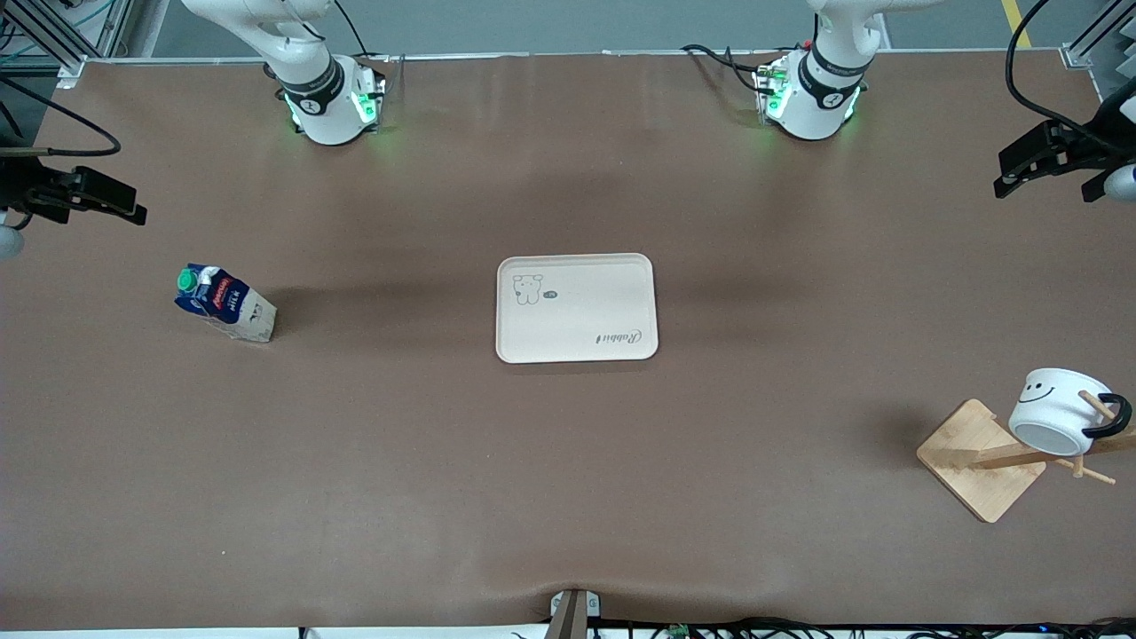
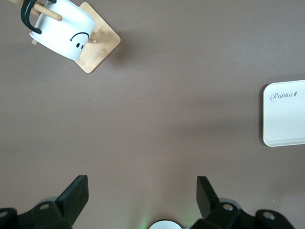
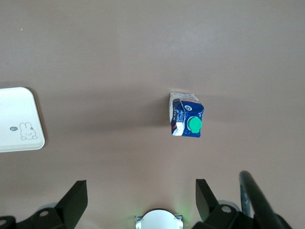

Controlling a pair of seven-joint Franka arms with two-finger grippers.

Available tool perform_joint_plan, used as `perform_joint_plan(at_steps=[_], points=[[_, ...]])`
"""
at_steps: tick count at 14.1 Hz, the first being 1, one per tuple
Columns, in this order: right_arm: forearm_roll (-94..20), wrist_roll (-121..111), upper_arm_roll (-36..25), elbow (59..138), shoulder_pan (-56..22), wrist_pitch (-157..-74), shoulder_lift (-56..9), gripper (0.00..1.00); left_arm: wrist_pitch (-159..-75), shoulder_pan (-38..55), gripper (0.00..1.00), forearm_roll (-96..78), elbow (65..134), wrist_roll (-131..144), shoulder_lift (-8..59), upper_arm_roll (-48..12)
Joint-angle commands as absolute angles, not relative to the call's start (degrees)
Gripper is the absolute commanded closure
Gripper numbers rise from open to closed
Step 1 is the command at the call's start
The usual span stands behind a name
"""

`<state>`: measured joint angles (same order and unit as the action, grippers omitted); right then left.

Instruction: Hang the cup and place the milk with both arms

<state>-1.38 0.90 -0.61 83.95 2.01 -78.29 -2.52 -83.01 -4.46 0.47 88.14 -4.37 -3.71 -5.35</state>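
Note:
The white cup [image 1: 1056, 413] with a smiley face hangs by its black handle on a peg of a wooden rack [image 1: 976, 461] at the left arm's end of the table, nearer the front camera. It also shows in the left wrist view [image 2: 62, 31]. The milk carton [image 1: 224, 302] with a green cap stands on the table at the right arm's end, and shows in the right wrist view [image 3: 187, 118]. My left gripper [image 1: 1007, 173] [image 2: 143, 183] is open and empty, high over that table end. My right gripper [image 1: 133, 204] [image 3: 142, 186] is open and empty, up over the table above the milk's end.
A cream tray [image 1: 577, 308] with a rabbit drawing lies flat in the table's middle, with nothing on it; its edge shows in both wrist views [image 2: 286, 114] [image 3: 16, 119]. The rack's square base [image 2: 102, 45] sits near the table's end.

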Motion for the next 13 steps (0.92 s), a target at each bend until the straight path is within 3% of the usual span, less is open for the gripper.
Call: perform_joint_plan(at_steps=[1,3,5,13], points=[[-1.05,-1.31,-0.44,90.33,2.82,-82.08,2.62,0.0,-81.83,-4.66,0.0,-0.26,87.36,-4.93,-4.04,-5.36],[-0.97,-1.76,-0.26,98.22,2.72,-87.95,8.14,0.0,-81.91,-4.66,0.0,-0.44,87.36,-4.48,-3.96,-5.36],[-0.97,-2.8,-0.26,101.77,2.72,-86.24,10.45,0.0,-81.91,-4.48,0.0,-0.44,86.31,-4.48,-3.43,-5.45],[3.16,-9.58,-0.44,89.66,0.88,-83.42,3.87,0.0,-81.83,-4.13,0.0,-0.44,86.13,-2.11,-3.78,-8.0]])
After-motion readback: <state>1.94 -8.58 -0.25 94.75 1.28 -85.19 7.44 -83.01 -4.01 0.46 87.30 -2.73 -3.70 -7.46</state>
